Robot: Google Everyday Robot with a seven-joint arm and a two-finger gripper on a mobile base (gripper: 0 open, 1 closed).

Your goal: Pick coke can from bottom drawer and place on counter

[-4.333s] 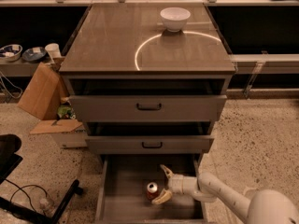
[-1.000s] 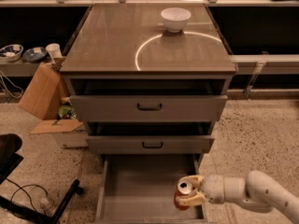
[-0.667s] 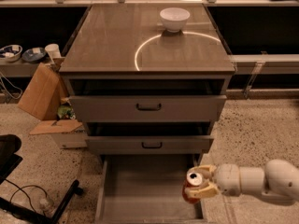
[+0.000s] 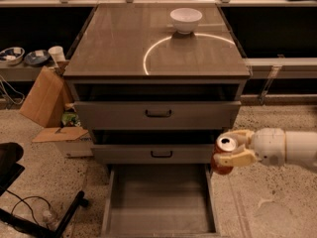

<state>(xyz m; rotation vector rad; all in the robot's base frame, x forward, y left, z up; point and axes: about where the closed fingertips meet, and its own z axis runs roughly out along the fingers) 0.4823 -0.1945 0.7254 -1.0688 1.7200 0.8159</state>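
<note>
Far to the left of the pincer (image 4: 229, 148) and lower, one black chair base (image 4: 29, 202) stands on the speckled floor (image 4: 277, 207). Higher up, well to the pincer's left, one cardboard box (image 4: 43, 99) leans beside the cabinet. On a low shelf above the box are one pale dish (image 4: 10, 55), one bluish dish (image 4: 37, 57) and one white cup (image 4: 57, 53). Above and to the left of the pincer lies the glossy surface (image 4: 114, 43) of the cabinet. It carries one white bowl (image 4: 185, 19) near its back edge and shows one bright curved ring reflection (image 4: 148, 58). Below it are two closed grey fronts, the upper drawer front (image 4: 114, 115) and the lower drawer front (image 4: 124, 154), each with one black handle; the lower one sits level with the pincer, just to its left. The bottom drawer (image 4: 158, 202) is pulled out, below and to the left of the pincer. The pincer hangs by the cabinet's right front corner, its two tan fingers (image 4: 237, 158) clenched on the one coke can (image 4: 226, 144). The can is raised above the floor just right of the drawer's right wall, well below the surface, with its silver top tipped toward the camera. One white arm (image 4: 282, 147) runs from the pincer to the right edge.
</note>
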